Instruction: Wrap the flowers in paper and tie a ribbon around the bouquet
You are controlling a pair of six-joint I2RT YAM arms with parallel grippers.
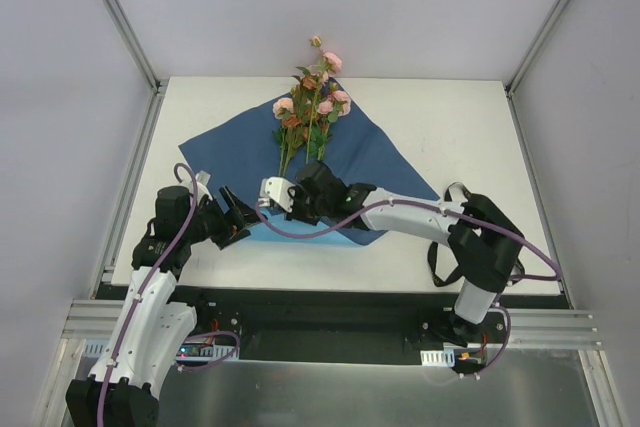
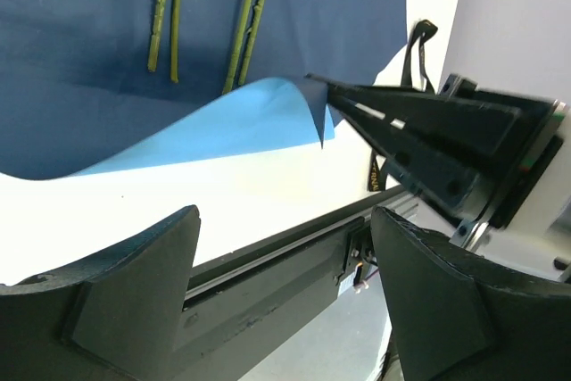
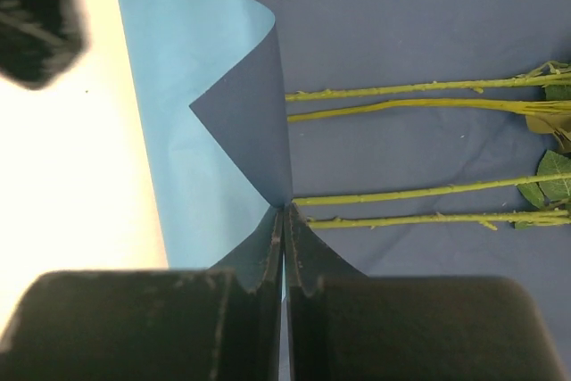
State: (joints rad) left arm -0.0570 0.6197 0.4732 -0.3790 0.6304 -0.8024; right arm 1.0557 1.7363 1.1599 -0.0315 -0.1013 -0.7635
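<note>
Right gripper point(image 3: 284, 213) pinched tight on raised near corner of paper point(image 3: 428, 24). Stems of flowers point(image 3: 419, 88) just beyond, running near-far. Left gripper point(image 1: 235, 215) wide, empty, just left.

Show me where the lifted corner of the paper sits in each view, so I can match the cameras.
Top external: the paper's lifted corner is at the near edge, left of centre, light blue underside showing.
Left wrist: upper middle, a light blue flap whose tip is pinched by the right gripper.
Right wrist: centre-left, rising from the shut fingertips.
Shared landmark: the green flower stems lying on the navy face just beyond the fold.
</note>
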